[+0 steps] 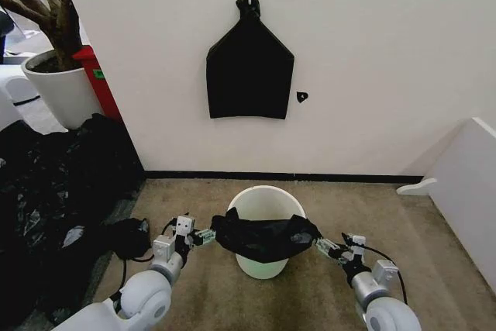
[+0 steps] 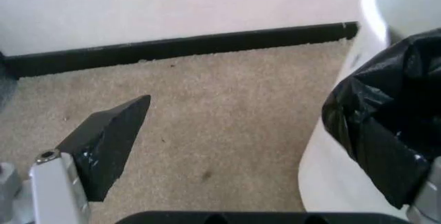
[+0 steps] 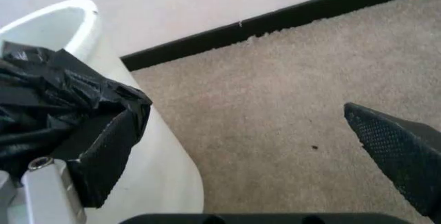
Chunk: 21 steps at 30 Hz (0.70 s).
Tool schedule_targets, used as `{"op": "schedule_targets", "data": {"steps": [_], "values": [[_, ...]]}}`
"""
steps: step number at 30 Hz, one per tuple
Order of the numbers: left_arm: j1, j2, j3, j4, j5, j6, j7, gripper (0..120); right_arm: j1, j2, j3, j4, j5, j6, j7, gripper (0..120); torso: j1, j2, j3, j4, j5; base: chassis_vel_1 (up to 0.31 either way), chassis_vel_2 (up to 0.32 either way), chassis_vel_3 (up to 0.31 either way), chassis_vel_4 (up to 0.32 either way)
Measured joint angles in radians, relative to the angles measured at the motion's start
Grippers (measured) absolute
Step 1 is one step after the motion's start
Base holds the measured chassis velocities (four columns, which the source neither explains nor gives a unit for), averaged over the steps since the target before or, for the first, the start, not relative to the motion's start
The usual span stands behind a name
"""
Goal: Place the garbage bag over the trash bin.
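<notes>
The trash bin (image 1: 266, 200) is a white bucket standing on the carpet close to the wall. The black garbage bag (image 1: 264, 239) is stretched across the near side of its rim, while the far rim is bare. My left gripper (image 1: 204, 236) is at the bag's left end and my right gripper (image 1: 325, 247) at its right end. The left wrist view shows the left gripper (image 2: 276, 146) open, with the garbage bag (image 2: 379, 131) bunched at one finger against the trash bin (image 2: 324, 182). The right gripper (image 3: 245, 113) is open too, the garbage bag (image 3: 62, 105) draped at one finger beside the trash bin (image 3: 165, 182).
A flat black bag (image 1: 249, 71) hangs on the wall above the bin. A heap of black plastic sheeting (image 1: 54, 191) lies at the left, behind it a white plant pot (image 1: 62, 91). A white panel (image 1: 465, 191) stands at the right. Bare carpet (image 1: 364, 207) surrounds the bin.
</notes>
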Motion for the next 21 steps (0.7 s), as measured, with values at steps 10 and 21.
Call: {"op": "schedule_targets", "data": {"steps": [10,21], "values": [[-0.003,-0.032,0.032,0.051,0.032,-0.014,0.013,100,-0.013,0.011,0.028,-0.021,0.026,0.025,-0.043,100,0.000,0.000,0.000,0.0000,-0.0001,0.000,0.000,0.000,0.000],[0.011,-0.027,0.050,0.053,0.065,-0.020,0.015,100,-0.027,0.016,0.041,-0.040,0.005,0.031,-0.084,100,0.000,0.000,0.000,0.0001,-0.0001,0.000,0.000,0.000,0.000]]}}
